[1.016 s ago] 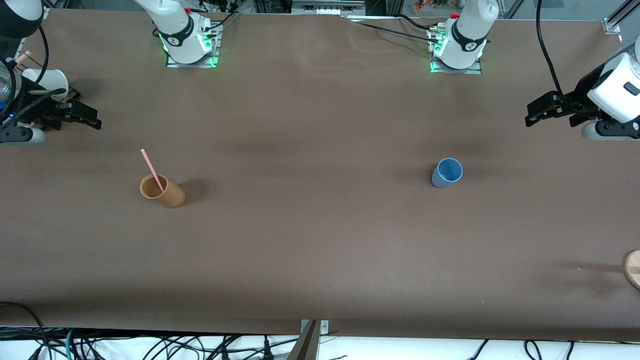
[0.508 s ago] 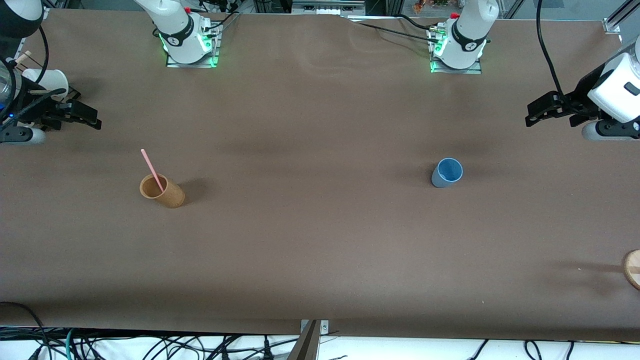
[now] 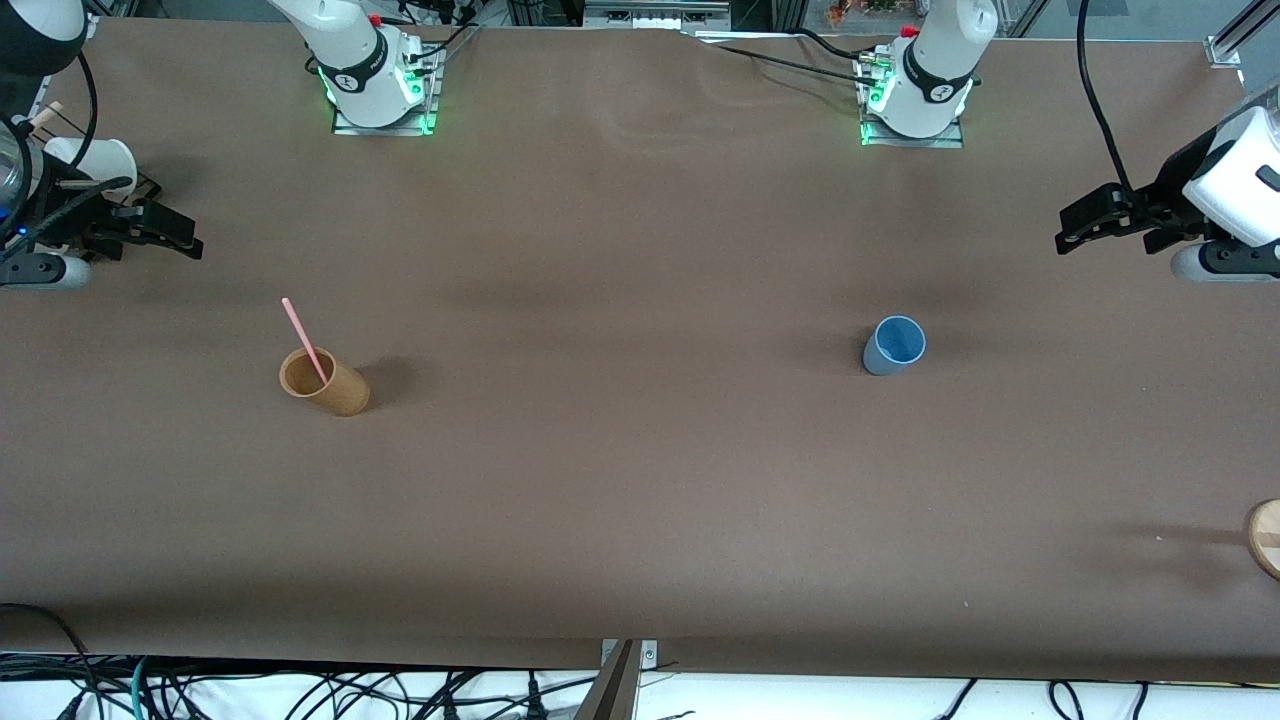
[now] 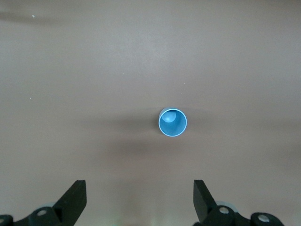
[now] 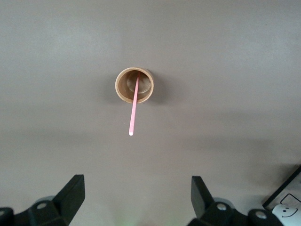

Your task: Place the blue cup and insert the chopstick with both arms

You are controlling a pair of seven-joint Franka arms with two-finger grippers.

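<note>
The light-blue cup (image 3: 893, 345) stands upright on the brown table toward the left arm's end; it also shows in the left wrist view (image 4: 172, 122). The pink chopstick (image 3: 305, 340) leans in the tan wooden cup (image 3: 324, 381) toward the right arm's end; the right wrist view shows the chopstick (image 5: 134, 109) in the tan cup (image 5: 134, 85). My left gripper (image 3: 1078, 227) is open and empty, held high near the table's end, apart from the blue cup. My right gripper (image 3: 175, 236) is open and empty, held high near the other end, apart from the tan cup.
A white cup (image 3: 98, 158) with sticks sits by the right gripper at the table's end. A round wooden object (image 3: 1266, 537) lies at the left arm's end, nearer the front camera. The arm bases (image 3: 380, 85) stand along the table's back edge.
The left gripper has barely moved. The right arm, both cups and the chopstick have not moved.
</note>
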